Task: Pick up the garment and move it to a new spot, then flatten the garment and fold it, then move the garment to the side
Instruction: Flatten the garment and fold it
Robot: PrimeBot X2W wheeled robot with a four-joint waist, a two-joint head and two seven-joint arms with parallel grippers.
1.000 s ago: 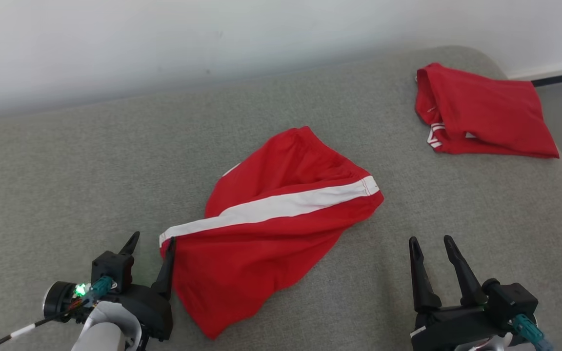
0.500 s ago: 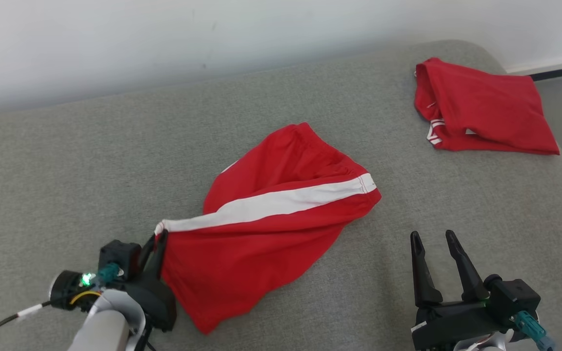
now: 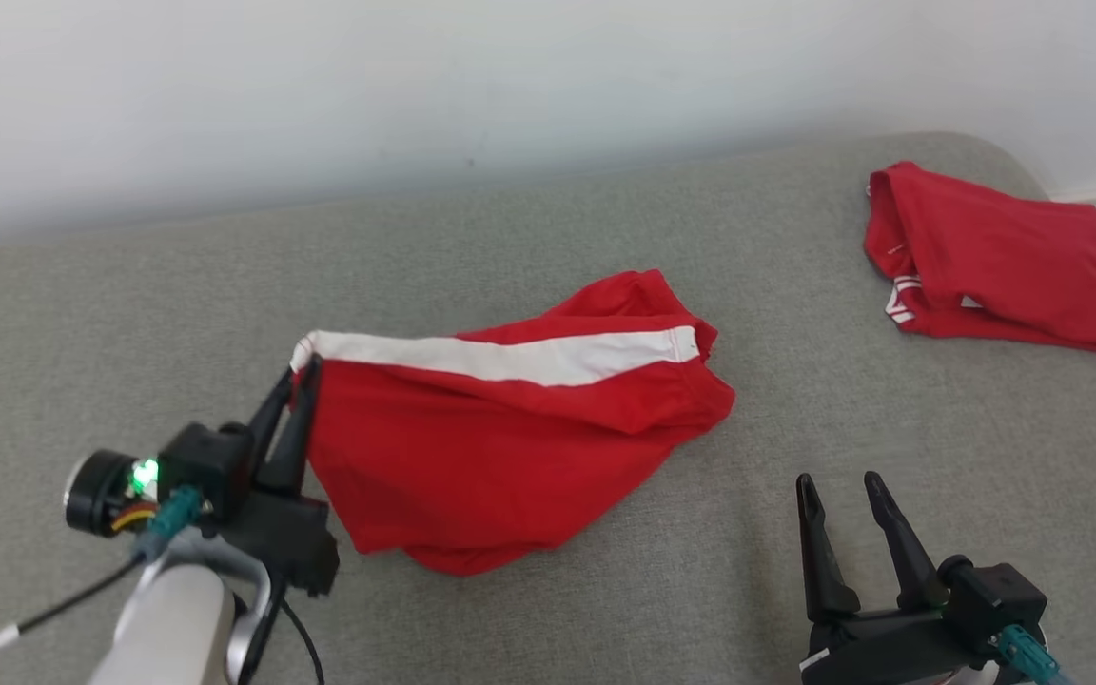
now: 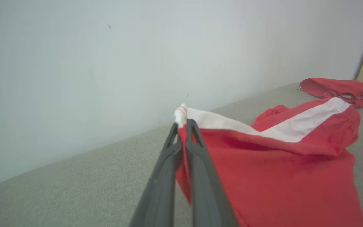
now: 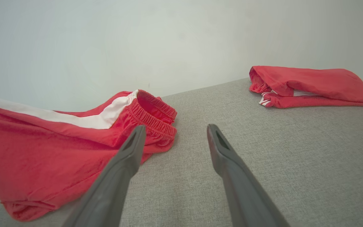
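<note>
A pair of red shorts [image 3: 500, 447] with a white side stripe hangs partly lifted over the grey cushion [image 3: 129, 314]. My left gripper [image 3: 301, 376] is shut on the hem corner where the stripe ends, holding it up. In the left wrist view the shorts [image 4: 279, 170] drape right from my left gripper [image 4: 183, 124], the waistband end resting on the cushion. My right gripper [image 3: 838, 485] stands open at the lower right, apart from the cloth. The right wrist view shows the right gripper [image 5: 173, 132] open just right of the shorts [image 5: 43, 145] and their elastic waistband.
A second red garment [image 3: 995, 262], folded, lies at the far right of the cushion; it also appears as the folded garment [image 5: 314, 86] and the folded garment [image 4: 342, 88]. A white wall [image 3: 415, 86] runs behind. The cushion's right edge drops off past the folded garment.
My left gripper has closed on the shorts' hem corner and raised it up and back, pulling part of the cloth off the cushion. The head camera has shifted. The right gripper stays open.
</note>
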